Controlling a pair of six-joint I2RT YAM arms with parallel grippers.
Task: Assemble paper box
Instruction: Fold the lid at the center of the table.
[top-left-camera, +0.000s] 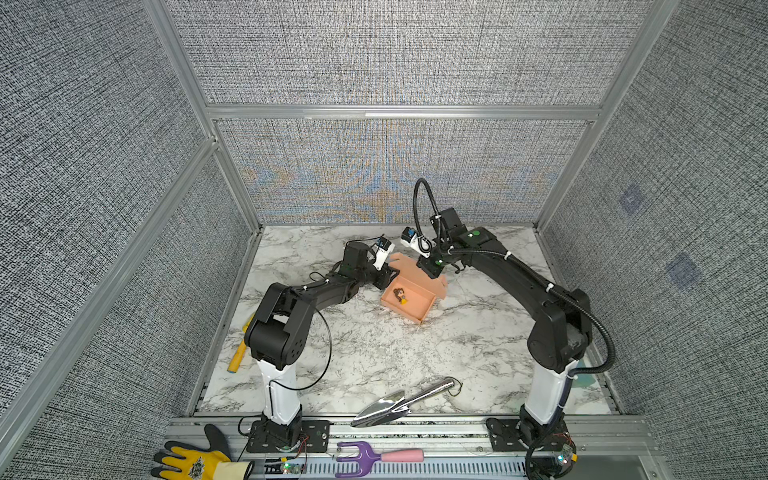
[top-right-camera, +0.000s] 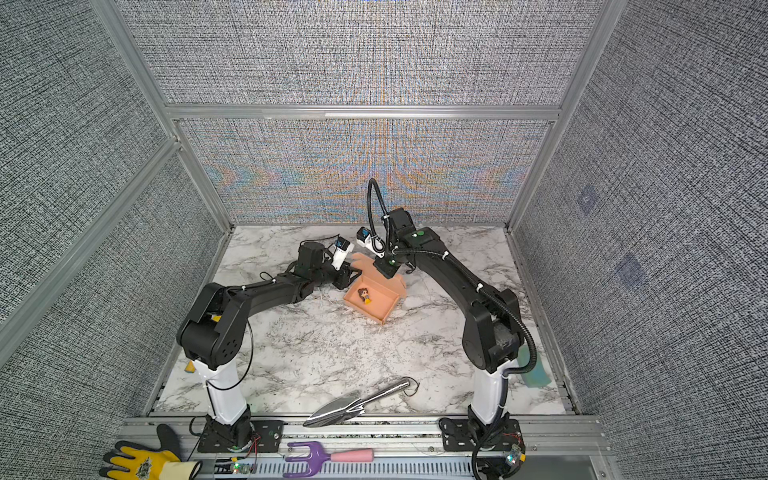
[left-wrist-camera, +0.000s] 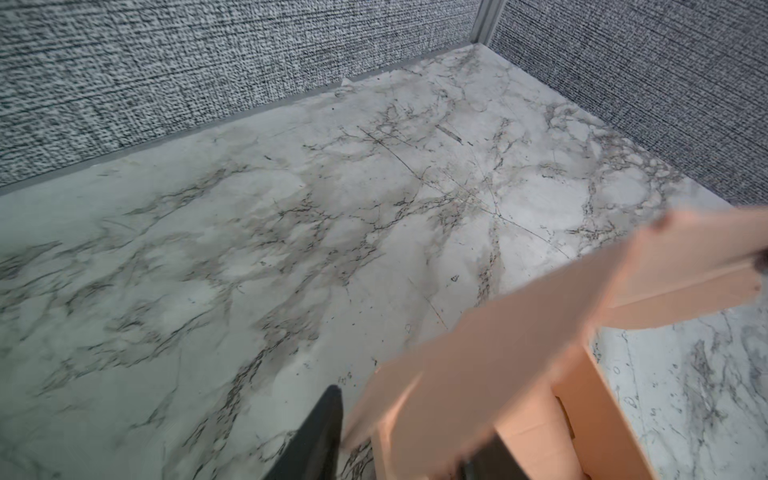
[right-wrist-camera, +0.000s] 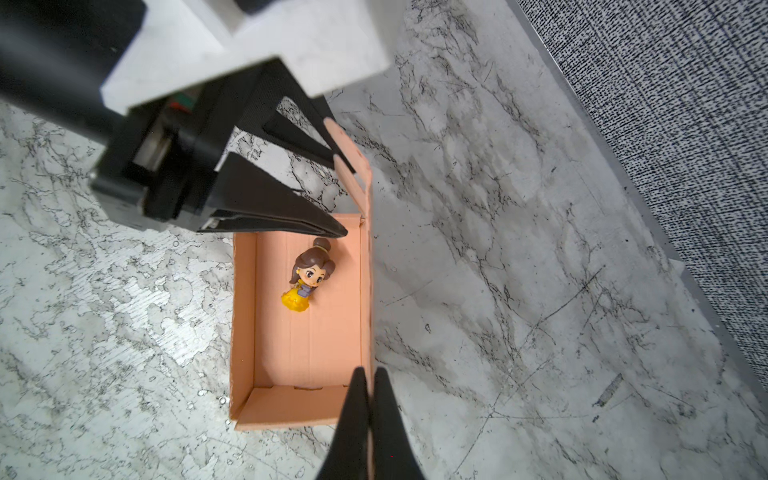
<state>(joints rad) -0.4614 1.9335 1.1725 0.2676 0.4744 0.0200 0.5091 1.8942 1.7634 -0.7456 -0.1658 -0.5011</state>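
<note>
Paper box stands on the marble table between the two arms. Its tray is open with a small doll figure lying inside, and its lid is raised upright along the far long side. The right gripper is clenched on the top edge of this lid near one end, while at the other end the left gripper has its fingers apart, with the lid's side flap between them.
</note>
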